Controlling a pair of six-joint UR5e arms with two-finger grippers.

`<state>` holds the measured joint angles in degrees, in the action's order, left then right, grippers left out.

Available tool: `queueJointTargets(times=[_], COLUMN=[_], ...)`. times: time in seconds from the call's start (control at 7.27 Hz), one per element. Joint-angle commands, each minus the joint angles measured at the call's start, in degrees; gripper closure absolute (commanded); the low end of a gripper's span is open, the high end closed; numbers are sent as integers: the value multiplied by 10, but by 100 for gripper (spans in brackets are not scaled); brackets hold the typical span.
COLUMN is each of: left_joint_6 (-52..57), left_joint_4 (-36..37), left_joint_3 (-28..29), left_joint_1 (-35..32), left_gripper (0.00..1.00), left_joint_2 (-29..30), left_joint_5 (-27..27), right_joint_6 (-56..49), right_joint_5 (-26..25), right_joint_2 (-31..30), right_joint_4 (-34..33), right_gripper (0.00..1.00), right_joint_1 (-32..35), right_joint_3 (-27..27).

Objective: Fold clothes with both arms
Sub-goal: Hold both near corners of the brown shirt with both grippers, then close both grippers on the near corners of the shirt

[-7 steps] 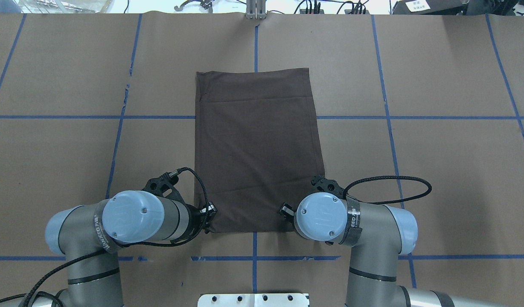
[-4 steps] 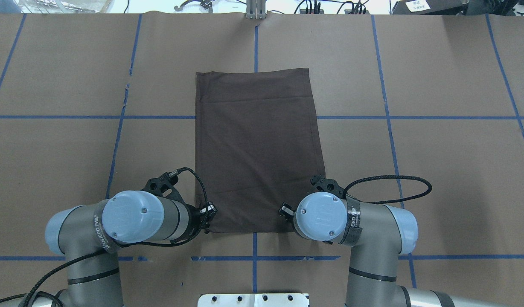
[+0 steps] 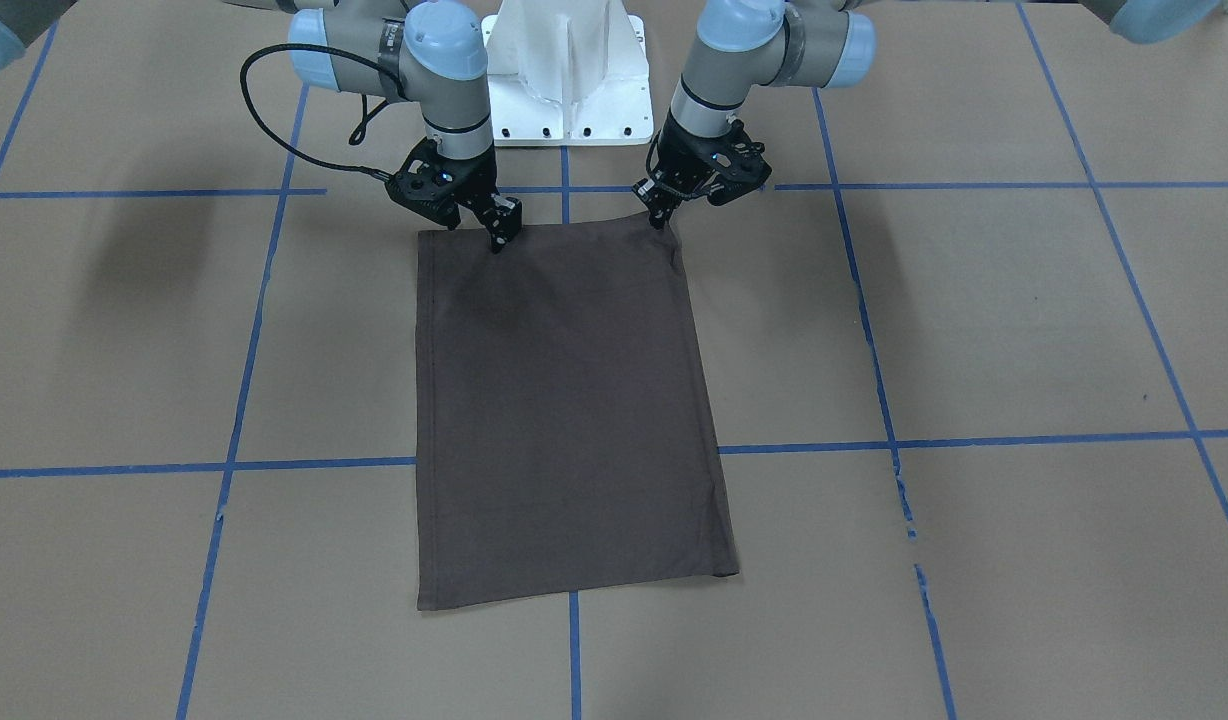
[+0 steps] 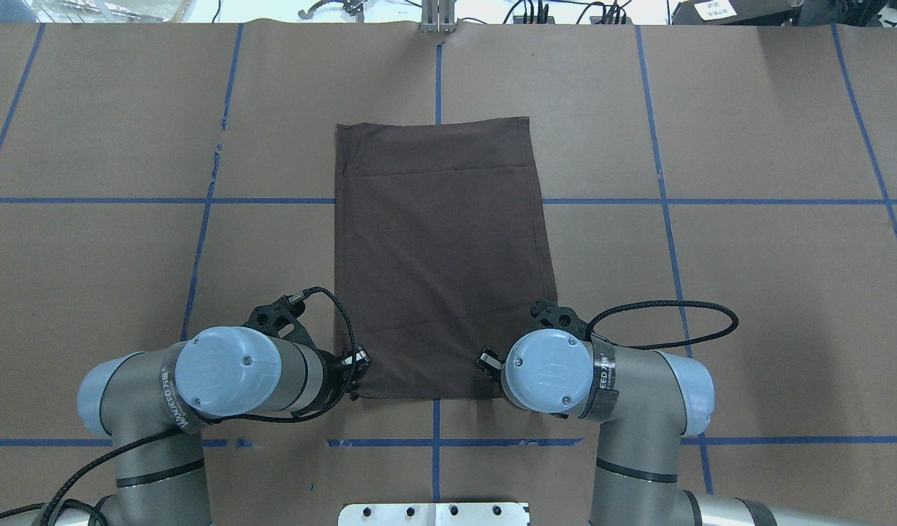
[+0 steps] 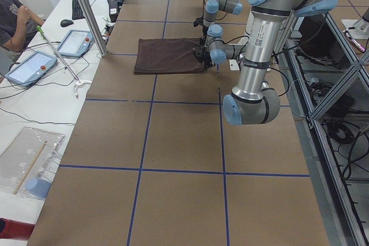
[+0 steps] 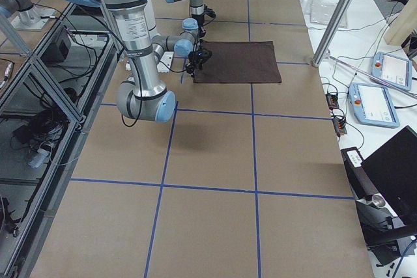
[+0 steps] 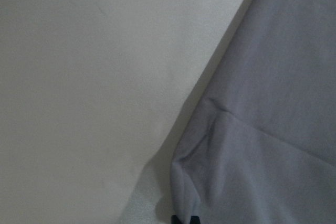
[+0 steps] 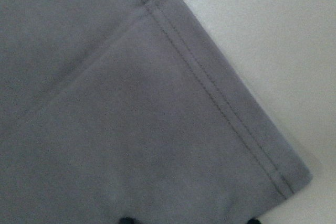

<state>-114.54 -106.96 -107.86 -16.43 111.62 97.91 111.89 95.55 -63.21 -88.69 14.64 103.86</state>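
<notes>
Seen overhead: brown cloth lying flat on worktop (image 4: 748, 292). Left gripper (image 3: 662, 218) pinching its 7 o'clock corner; right gripper (image 3: 482, 228) spread over 5 o'clock corner.

I work in a robotics lab. My left arm (image 4: 156, 438) and right arm (image 4: 631, 446) rise beside a white bolted pedestal (image 3: 566, 60) at a table (image 4: 784, 314) papered brown and gridded with blue tape (image 4: 784, 201). At the upper left of the left side view, an aluminium post (image 5: 86, 12) stands by a white bench where control tablets (image 5: 75, 43) lie, with a person (image 5: 14, 18) beside them.
</notes>
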Motion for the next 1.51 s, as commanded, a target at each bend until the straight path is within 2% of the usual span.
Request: queueJointTargets(times=[0.0,0.69,0.96,1.38], left_joint_6=[0,-1,-1,0], left_joint_4=[0,0,0,2], left_joint_3=[-1,-1,-1,-3], left_joint_1=[0,0,1,0], left_gripper=[100,100,100,100], left_joint_2=[0,1,3,0], left_joint_5=[0,0,0,-1], right_joint_6=[0,0,0,0], right_joint_5=[0,1,22,23], right_joint_2=[4,8,17,19], right_joint_4=[-1,-4,-2,-1], right_gripper=[100,100,100,100], right_joint_1=[3,18,32,32], right_joint_3=[0,1,1,5])
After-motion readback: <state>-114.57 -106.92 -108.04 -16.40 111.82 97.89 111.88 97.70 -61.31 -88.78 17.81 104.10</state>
